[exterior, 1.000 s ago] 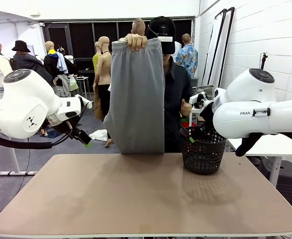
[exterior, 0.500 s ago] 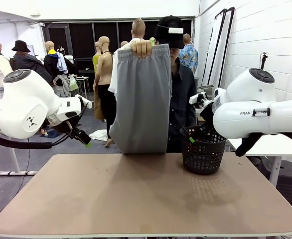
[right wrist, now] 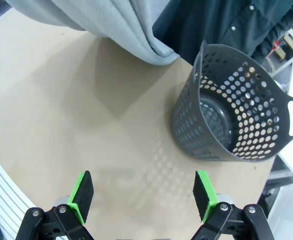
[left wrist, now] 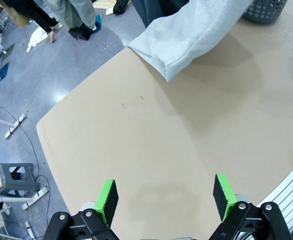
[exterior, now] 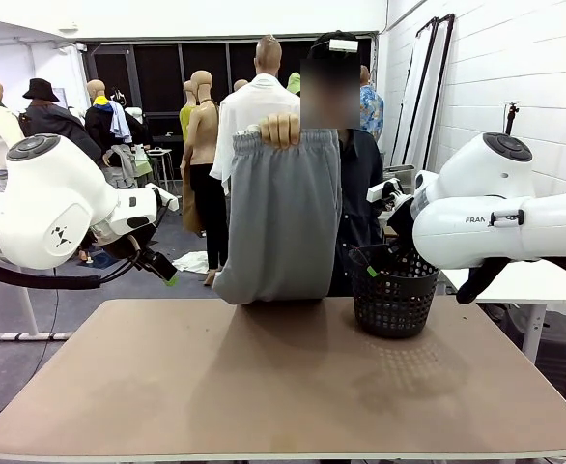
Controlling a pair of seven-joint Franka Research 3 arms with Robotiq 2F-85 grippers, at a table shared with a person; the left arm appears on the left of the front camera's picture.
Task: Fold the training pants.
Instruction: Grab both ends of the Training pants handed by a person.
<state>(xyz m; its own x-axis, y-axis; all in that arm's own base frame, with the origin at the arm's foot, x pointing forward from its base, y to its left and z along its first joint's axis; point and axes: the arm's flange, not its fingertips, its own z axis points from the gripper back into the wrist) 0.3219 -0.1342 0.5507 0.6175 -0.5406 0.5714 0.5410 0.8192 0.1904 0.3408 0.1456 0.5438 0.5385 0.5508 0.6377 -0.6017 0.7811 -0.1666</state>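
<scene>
Left gripper: jaws spread wide, nothing between the green pads. It hangs above the bare tan table, at the table's left side, and touches nothing.

Right gripper: jaws likewise spread wide, with nothing held. It hangs above the table at the right side, near the black mesh basket but clear of it.

Table surface between the two grippers: bare and brown, with a faint shadow from the garment and the basket.

The training pants: light grey, hanging lengthwise at the far edge of the table, roughly on its middle line. The lower end is bunched and rests on the far part of the tabletop. In the left wrist view a hemmed cuff lies on the surface. The garment is well apart from both grippers, beyond them across the table, and neither arm touches it.

Basket: upright on the far right part of the table, just beside the lower end of the pants on their right. The two do not touch.

Person's hand: grips the gathered waistband at its top middle and holds the garment upright. The person, in a dark shirt, stands behind it at the far side of the table.
</scene>
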